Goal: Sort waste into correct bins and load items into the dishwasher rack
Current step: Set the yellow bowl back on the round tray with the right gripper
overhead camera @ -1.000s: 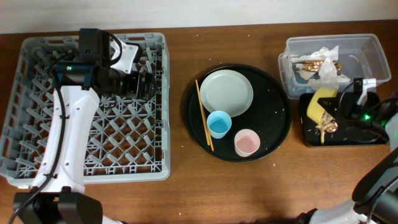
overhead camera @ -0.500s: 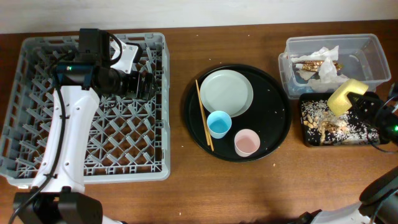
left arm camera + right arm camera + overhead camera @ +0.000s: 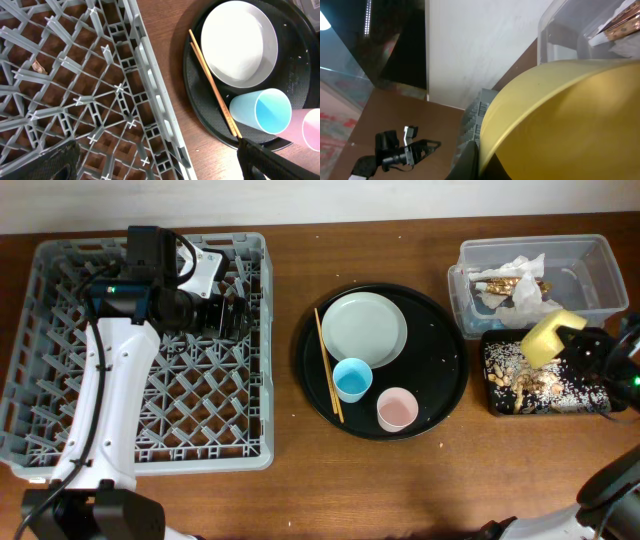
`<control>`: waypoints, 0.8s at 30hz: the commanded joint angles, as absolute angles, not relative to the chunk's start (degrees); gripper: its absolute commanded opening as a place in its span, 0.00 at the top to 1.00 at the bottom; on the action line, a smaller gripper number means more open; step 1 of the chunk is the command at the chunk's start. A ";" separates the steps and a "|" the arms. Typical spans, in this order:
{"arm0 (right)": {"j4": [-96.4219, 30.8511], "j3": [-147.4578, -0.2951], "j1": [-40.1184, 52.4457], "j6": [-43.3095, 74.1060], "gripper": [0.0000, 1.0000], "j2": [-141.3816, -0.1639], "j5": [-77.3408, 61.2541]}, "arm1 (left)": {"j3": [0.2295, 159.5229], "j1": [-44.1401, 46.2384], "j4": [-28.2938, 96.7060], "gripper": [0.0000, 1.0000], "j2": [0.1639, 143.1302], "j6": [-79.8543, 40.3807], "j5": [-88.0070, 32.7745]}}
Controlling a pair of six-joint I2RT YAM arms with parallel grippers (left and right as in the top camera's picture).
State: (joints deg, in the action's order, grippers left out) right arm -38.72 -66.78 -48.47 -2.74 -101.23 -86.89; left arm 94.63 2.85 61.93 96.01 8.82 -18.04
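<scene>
My right gripper [image 3: 572, 340] is shut on the rim of the small yellow bowl [image 3: 547, 338], holding it tilted over the shallow black tray [image 3: 600, 404], which holds whitish crumbs and gold-brown scraps [image 3: 530, 381]. The bowl fills the lower right part of the right wrist view [image 3: 570, 120]. The clear tub [image 3: 590, 255] holds crumpled white tissue [image 3: 522, 272] and gold wrappers. The grey-green plate [image 3: 365, 328], light blue cup [image 3: 352, 379], pink cup [image 3: 397, 409] and chopsticks [image 3: 328, 363] lie on the round black tray [image 3: 445, 370]. My left gripper [image 3: 150, 165] is open and empty over the grey rack [image 3: 60, 330].
A small brown scrap [image 3: 36, 65] lies under the rack lattice. Bare wooden table lies between the rack and the round tray and along the front edge. A few crumbs dot the wood near the round tray.
The right gripper emptied the tipped yellow bowl into the black tray from above; crumbs and scraps now lie spread in the tray. The left arm has not moved.
</scene>
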 commanded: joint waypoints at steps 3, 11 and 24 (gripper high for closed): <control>-39.09 -67.09 -29.93 -2.42 0.96 -93.97 -77.34 | 95.72 3.01 62.00 0.01 96.01 9.54 -18.65; -42.17 -67.07 10.04 13.61 0.96 -89.49 -5.02 | 95.72 3.01 62.00 0.01 96.01 9.54 -18.65; -45.17 -73.47 13.10 14.22 0.49 -100.31 -3.42 | 95.72 3.01 62.00 0.01 96.01 9.54 -18.65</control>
